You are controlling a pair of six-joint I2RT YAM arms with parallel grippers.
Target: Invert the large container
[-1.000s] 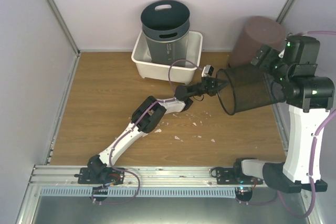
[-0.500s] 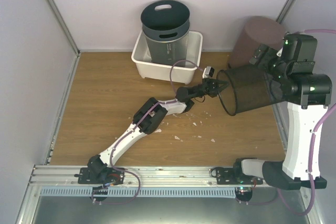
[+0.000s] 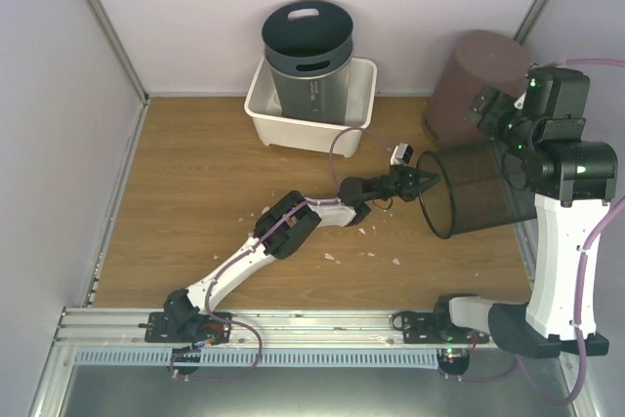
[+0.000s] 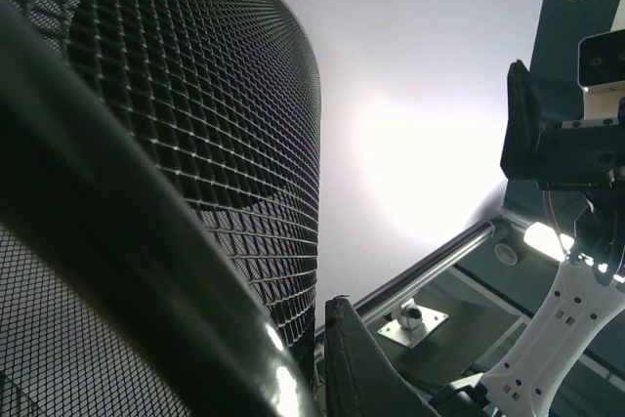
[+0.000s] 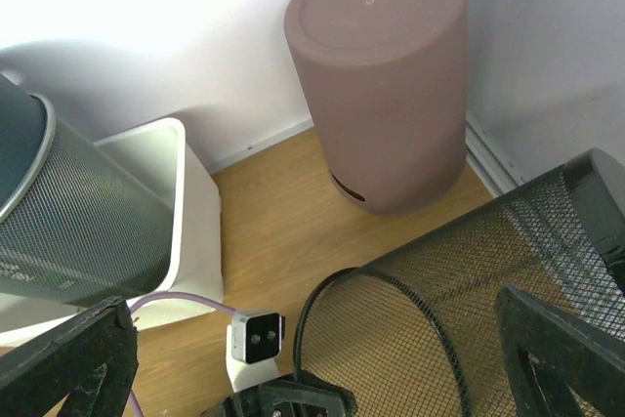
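Mid-flip, the left claw [image 3: 425, 181] is pinching the sideways mesh bin [image 3: 480, 192] by its rim, right claw [image 5: 312, 351] gaping wide; next, its mouth needs turning down to the bench [image 3: 195, 192].

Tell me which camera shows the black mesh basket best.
Top external: nearly all of the black mesh basket shows, tipped sideways, the left pincer closed on its rim. Left wrist gives only close-up mesh wall and blurred rim; right wrist, just the open mouth and part of the wall.

Top camera looks down over the whole surface [image 3: 195, 202]; left wrist camera peers upward, close against the mesh bin [image 4: 225, 124], which right wrist camera overlooks from just above
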